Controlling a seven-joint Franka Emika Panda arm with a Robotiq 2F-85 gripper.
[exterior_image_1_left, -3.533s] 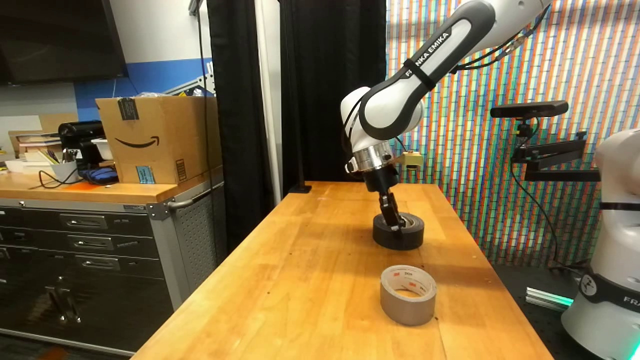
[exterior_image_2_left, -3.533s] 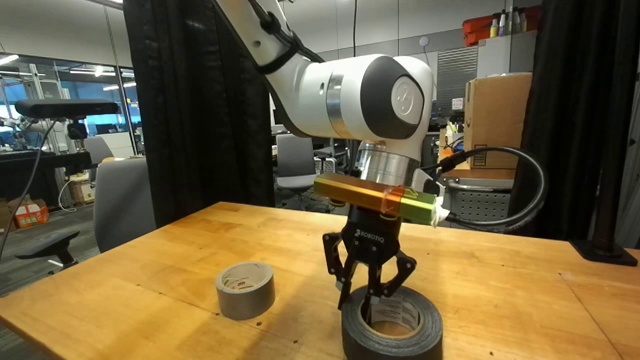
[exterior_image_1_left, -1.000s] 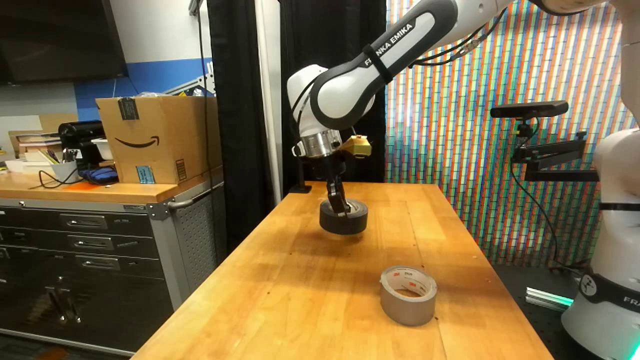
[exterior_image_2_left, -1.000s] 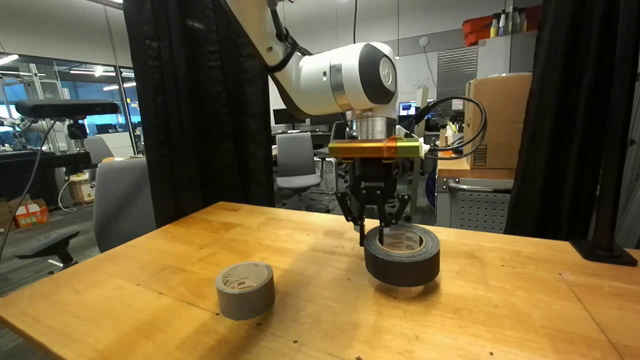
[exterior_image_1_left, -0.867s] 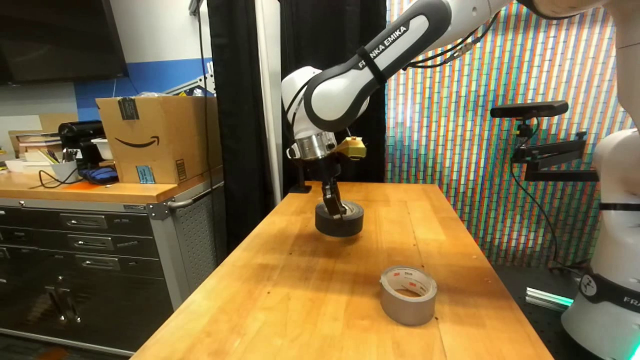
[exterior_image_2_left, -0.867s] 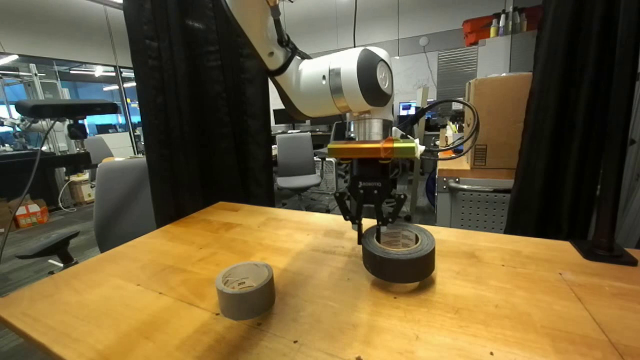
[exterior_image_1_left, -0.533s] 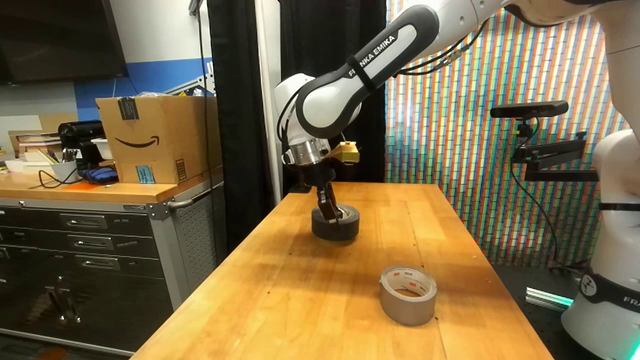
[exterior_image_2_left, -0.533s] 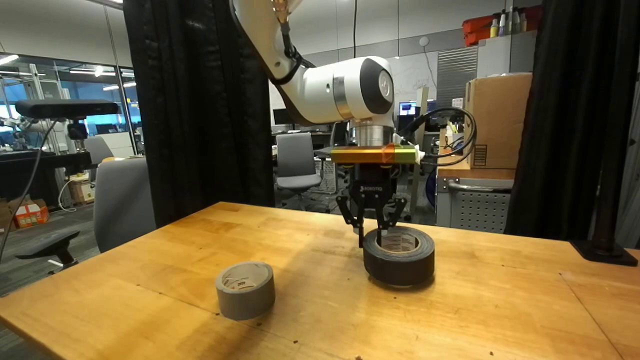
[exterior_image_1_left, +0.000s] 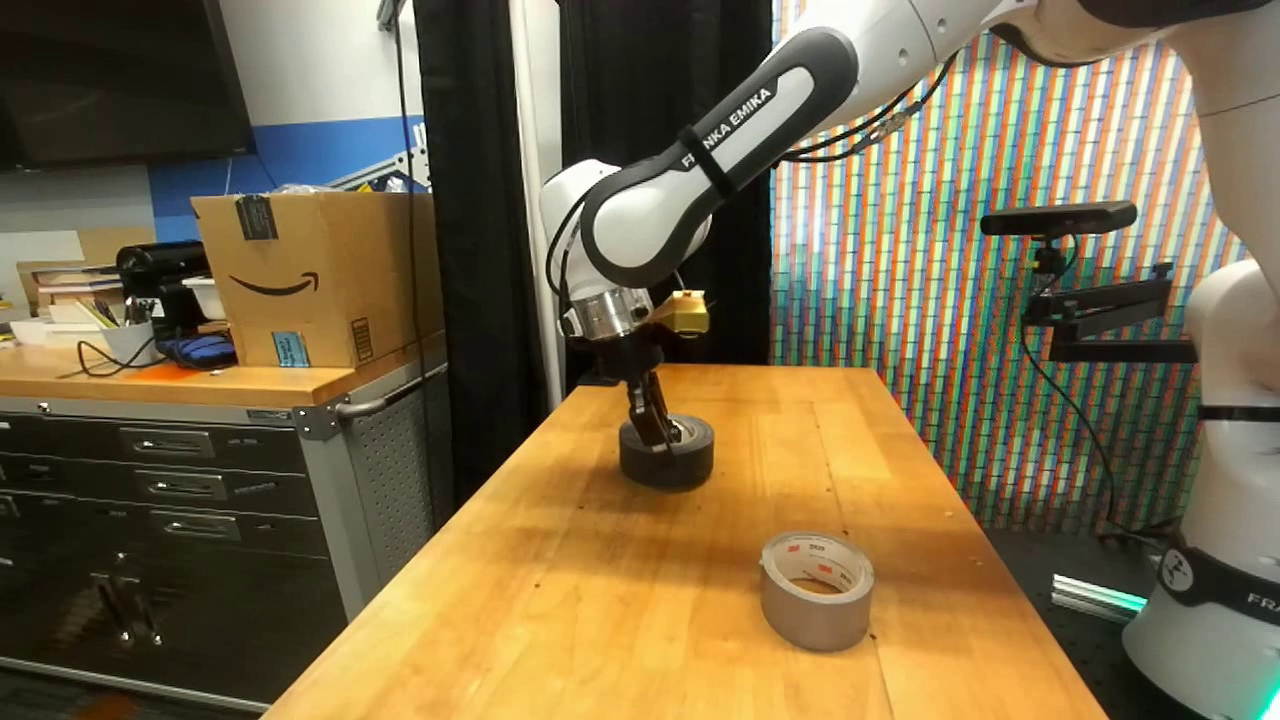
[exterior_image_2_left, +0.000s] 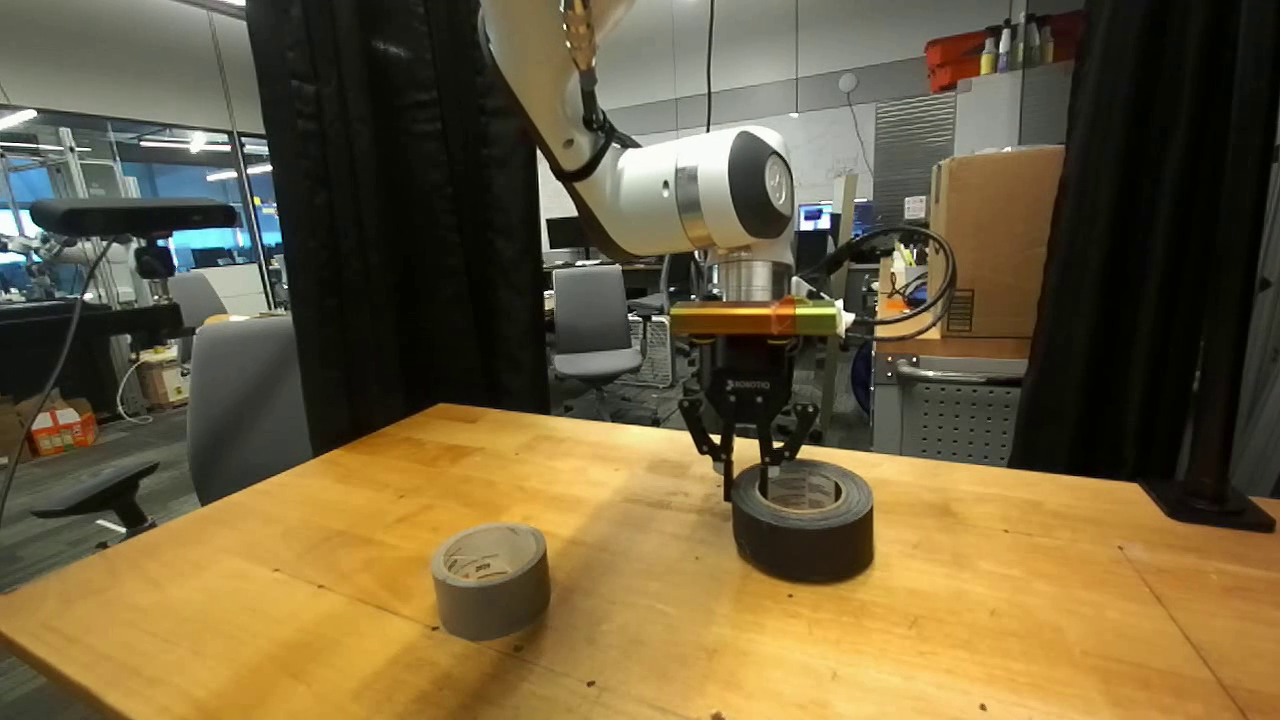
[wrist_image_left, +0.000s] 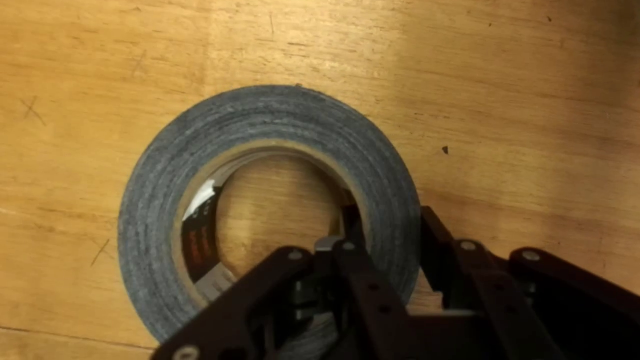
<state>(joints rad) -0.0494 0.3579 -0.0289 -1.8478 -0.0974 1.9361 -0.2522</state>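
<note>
The black tape roll (exterior_image_2_left: 805, 545) is gripped by its wall: the end effector (exterior_image_2_left: 748, 488) is closed on it, with one finger (wrist_image_left: 353, 225) set inside the core and the other put against the outer side. The roll is held flat, hole up, at the desk (exterior_image_1_left: 600, 600); whether its underside is touching the wood or kept just above cannot be told. A dark printed label is seen inside the core in the wrist view.

A gray tape roll (exterior_image_1_left: 815, 615) is laid flat on the desk, well apart from the black one; red print is shown inside its ring. An orange-and-green bar (exterior_image_2_left: 750, 318) is mounted above the end effector, a black cable (exterior_image_2_left: 945, 250) looped beside it. In an exterior view a cardboard box (exterior_image_1_left: 320, 280) with a printed smile is set on a tool cabinet (exterior_image_1_left: 250, 580); a black sensor bar (exterior_image_1_left: 1060, 218) is carried on a bracket (exterior_image_1_left: 1120, 300). Gray chair (exterior_image_2_left: 250, 410) is placed beside the desk; dark curtain (exterior_image_2_left: 400, 250) is hung behind.
</note>
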